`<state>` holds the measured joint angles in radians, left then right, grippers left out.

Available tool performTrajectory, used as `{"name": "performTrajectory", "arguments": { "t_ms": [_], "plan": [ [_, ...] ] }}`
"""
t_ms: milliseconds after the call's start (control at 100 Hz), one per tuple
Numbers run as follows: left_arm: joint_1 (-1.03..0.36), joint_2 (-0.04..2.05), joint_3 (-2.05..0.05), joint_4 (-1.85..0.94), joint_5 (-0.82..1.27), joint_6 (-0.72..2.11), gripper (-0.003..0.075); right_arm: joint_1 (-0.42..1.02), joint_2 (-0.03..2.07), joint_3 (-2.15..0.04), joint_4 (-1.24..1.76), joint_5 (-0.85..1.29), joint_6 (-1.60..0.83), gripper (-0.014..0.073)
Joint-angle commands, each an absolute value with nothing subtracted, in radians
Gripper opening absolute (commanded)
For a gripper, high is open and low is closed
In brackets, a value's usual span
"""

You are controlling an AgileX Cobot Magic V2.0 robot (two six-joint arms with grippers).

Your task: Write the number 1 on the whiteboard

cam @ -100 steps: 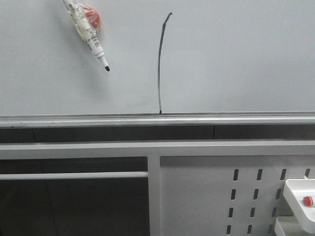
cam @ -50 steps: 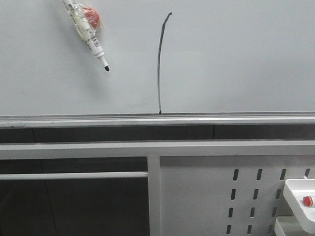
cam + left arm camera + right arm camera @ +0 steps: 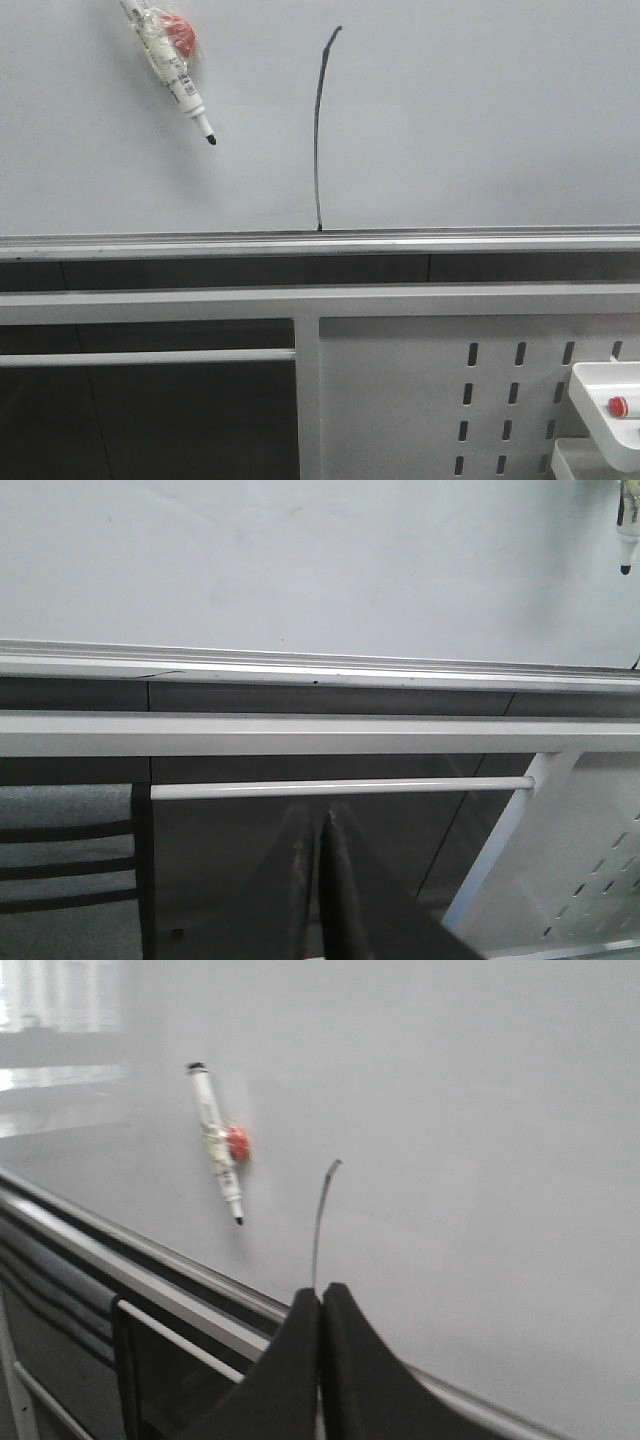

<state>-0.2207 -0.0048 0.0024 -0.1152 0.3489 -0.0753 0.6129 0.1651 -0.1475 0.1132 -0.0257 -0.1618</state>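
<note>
The whiteboard [image 3: 480, 120] fills the upper half of the front view, with its silver rail [image 3: 320, 240] along the lower edge. The number 1 [image 3: 318, 130] is a thin black curved stroke with a hooked top, running down to the rail; it also shows in the right wrist view [image 3: 320, 1220]. A white marker pen [image 3: 172, 70] with a black tip hangs on the board by a red magnet, left of the stroke. My right gripper [image 3: 321, 1295] is shut and empty, away from the board. My left gripper [image 3: 317, 815] is shut and empty, below the rail. Neither gripper shows in the front view.
Below the board run white frame bars [image 3: 320, 302] and a thin white rod [image 3: 150, 357]. A white perforated metal panel [image 3: 440, 400] stands at the lower right, with a white tray [image 3: 610, 405] holding a small red thing at the right edge.
The whole front view has shifted a little to the left and the tray has moved slightly left with it; the stroke and the marker keep their places on the board.
</note>
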Motion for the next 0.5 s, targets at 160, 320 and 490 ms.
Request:
{"name": "performTrajectory", "arguments": {
  "t_ms": [160,320,490],
  "plan": [
    [-0.219,-0.027,0.039,-0.119,0.313,-0.085,-0.002,0.325,0.161,-0.044,-0.096,-0.066,0.102,-0.0057],
    [-0.219,-0.027,0.039,-0.119,0.313,-0.085,-0.002,0.234,0.053,0.02,-0.098,-0.011,0.102,-0.0057],
    [-0.219,-0.027,0.039,-0.122,0.311,-0.085,-0.002,0.174,-0.022,0.02,-0.141,0.145,0.102,-0.0057]
  ]
}}
